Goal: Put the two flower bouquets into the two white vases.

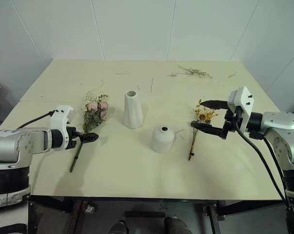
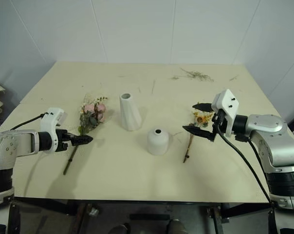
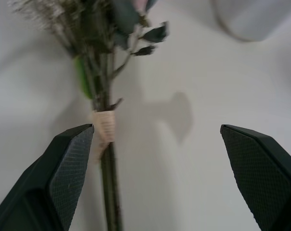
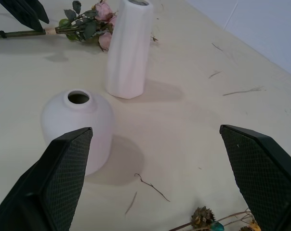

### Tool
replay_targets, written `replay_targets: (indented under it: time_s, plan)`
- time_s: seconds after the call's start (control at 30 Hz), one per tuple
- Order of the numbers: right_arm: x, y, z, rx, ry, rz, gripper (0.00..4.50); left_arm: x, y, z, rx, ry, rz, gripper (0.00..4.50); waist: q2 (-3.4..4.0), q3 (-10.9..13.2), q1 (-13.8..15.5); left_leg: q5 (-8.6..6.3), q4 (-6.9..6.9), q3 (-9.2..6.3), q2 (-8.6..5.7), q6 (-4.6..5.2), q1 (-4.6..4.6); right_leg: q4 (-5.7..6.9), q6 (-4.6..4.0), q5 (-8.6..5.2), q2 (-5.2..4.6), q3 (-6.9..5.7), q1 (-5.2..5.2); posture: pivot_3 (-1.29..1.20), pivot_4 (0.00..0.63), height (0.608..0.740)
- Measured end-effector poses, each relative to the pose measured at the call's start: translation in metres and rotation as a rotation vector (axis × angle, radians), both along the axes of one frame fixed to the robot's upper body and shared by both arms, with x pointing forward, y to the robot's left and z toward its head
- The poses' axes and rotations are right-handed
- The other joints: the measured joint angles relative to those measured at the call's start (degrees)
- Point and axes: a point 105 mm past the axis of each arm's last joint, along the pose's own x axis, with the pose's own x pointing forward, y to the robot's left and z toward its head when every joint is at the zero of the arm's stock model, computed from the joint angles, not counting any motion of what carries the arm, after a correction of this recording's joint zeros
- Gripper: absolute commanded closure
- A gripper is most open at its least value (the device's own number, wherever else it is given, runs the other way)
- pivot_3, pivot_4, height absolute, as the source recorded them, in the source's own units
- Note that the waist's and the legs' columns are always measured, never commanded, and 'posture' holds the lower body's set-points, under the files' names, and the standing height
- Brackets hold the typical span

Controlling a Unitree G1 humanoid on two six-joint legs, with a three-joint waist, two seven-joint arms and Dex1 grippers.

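Bouquets both lie flat on the bench: pink roses beside the tall vase, yellow sprig near the short vase. We see both vases empty. Left gripper and right gripper stand wide apart, holding nothing, so everything remains.

Two white vases stand on one bench: a tall cone vase and a short dome vase, both between the two hands. Two bouquets lie flat: one pink rose bunch just ahead of the left hand, and one thin yellow-orange sprig beside the right hand. One loose cluster of dried twigs lies far beyond the right hand, with a few single stray bits scattered near it. Each hand has two black fingers, spread apart.
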Motion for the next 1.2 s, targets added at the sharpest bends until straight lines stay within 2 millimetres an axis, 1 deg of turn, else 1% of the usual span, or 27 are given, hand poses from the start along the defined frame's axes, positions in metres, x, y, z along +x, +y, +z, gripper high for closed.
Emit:
replay_targets:
  time_s: [0.17, 0.2, 0.37, 0.4, 0.43, 0.53, 0.6, 0.83, 0.87, 1.0, 1.07, 1.13, 1.2]
  plan:
    - [-0.001, 0.000, -0.001, -0.002, -0.002, -0.006, 0.04, 0.010, 0.006, -0.013, 0.017, 0.077, 0.055, 0.00, 0.00, 0.00, 0.42, 0.00, 0.01, 0.00, 0.00, -0.01, -0.01, 0.00, 0.01, 0.00, 0.00, 0.00, 0.00, 0.00, 0.150, 0.740]
    - [-0.001, -0.001, -0.002, -0.001, -0.001, -0.012, 0.04, 0.014, 0.008, -0.014, 0.017, 0.088, 0.074, 0.00, 0.00, 0.00, 0.56, 0.00, 0.01, 0.00, 0.00, -0.01, -0.01, -0.01, 0.01, 0.00, 0.00, 0.00, 0.00, 0.00, 0.150, 0.740]
    - [-0.002, -0.003, -0.007, 0.000, 0.014, -0.027, 0.04, 0.026, 0.007, -0.012, 0.018, 0.076, 0.081, 0.00, 0.00, -0.01, 0.93, 0.01, 0.01, 0.00, -0.01, -0.01, -0.02, -0.02, 0.01, 0.01, 0.00, 0.00, 0.00, 0.00, 0.150, 0.740]
    - [-0.003, -0.003, -0.007, 0.000, 0.011, -0.029, 0.00, 0.028, 0.006, -0.013, 0.024, 0.072, 0.076, 0.39, 0.00, -0.01, 0.96, 0.01, 0.01, 0.00, -0.01, -0.02, -0.02, -0.02, 0.01, 0.01, 0.00, 0.00, 0.00, 0.00, 0.150, 0.740]
    - [-0.004, -0.003, -0.006, -0.001, 0.007, -0.029, 0.00, 0.031, 0.006, -0.013, 0.023, 0.067, 0.078, 0.58, 0.00, 0.00, 1.01, 0.01, 0.01, 0.00, -0.01, -0.02, -0.02, 0.00, 0.02, 0.01, 0.00, 0.00, 0.00, 0.00, 0.150, 0.740]
    - [-0.005, -0.005, -0.004, 0.004, -0.007, -0.041, 0.00, 0.035, 0.005, -0.013, 0.023, 0.066, 0.079, 1.52, -0.01, -0.01, 1.03, 0.02, 0.04, 0.00, -0.02, -0.03, -0.02, 0.00, 0.04, 0.02, -0.01, 0.00, 0.01, 0.00, 0.150, 0.740]
    - [-0.006, -0.008, -0.005, 0.001, -0.004, -0.053, 0.00, 0.036, 0.004, -0.014, 0.027, 0.068, 0.070, 2.07, -0.01, -0.01, 1.00, 0.01, 0.03, 0.01, -0.02, -0.03, -0.02, -0.01, 0.04, 0.03, -0.01, 0.00, 0.01, 0.00, 0.150, 0.740]
    - [-0.006, -0.009, -0.007, 0.001, 0.006, -0.063, 0.00, 0.031, -0.005, -0.017, 0.029, 0.109, 0.007, 4.26, -0.01, -0.01, 0.96, 0.01, 0.03, 0.01, -0.02, -0.03, -0.02, 0.00, 0.04, 0.02, -0.01, 0.00, 0.01, 0.00, 0.150, 0.740]
    - [-0.006, -0.009, -0.006, 0.001, 0.006, -0.064, 0.00, 0.031, -0.006, -0.017, 0.027, 0.111, 0.004, 4.42, -0.01, -0.01, 0.97, 0.01, 0.03, 0.01, -0.02, -0.03, -0.02, 0.00, 0.04, 0.03, -0.01, 0.00, 0.01, 0.00, 0.150, 0.740]
    - [-0.007, -0.010, -0.005, 0.004, -0.005, -0.072, 0.00, 0.033, -0.008, -0.012, 0.022, 0.094, -0.009, 4.42, -0.01, -0.01, 1.02, 0.02, 0.03, 0.00, -0.01, -0.02, -0.03, -0.01, 0.04, 0.02, -0.01, 0.00, 0.00, 0.00, 0.150, 0.740]
    - [-0.008, -0.011, -0.004, 0.005, -0.012, -0.075, 0.00, 0.040, -0.012, -0.004, 0.011, 0.038, -0.020, 4.42, -0.01, -0.01, 1.06, 0.02, 0.03, 0.00, -0.02, -0.03, -0.04, -0.01, 0.04, 0.03, -0.01, 0.00, 0.00, 0.00, 0.150, 0.740]
    - [-0.008, -0.013, -0.002, 0.010, -0.018, -0.083, 0.00, 0.049, -0.016, 0.009, -0.009, -0.063, -0.034, 4.42, -0.02, -0.01, 1.09, 0.02, 0.05, 0.00, -0.02, -0.03, -0.05, -0.02, 0.05, 0.03, -0.02, 0.00, 0.01, 0.00, 0.150, 0.740]
    - [-0.009, -0.015, -0.003, 0.012, -0.017, -0.091, 0.00, 0.057, -0.016, 0.023, -0.018, -0.159, -0.035, 4.42, -0.02, -0.01, 1.01, 0.02, 0.05, 0.01, -0.02, -0.04, -0.05, -0.03, 0.05, 0.03, -0.02, 0.00, 0.00, 0.00, 0.150, 0.740]
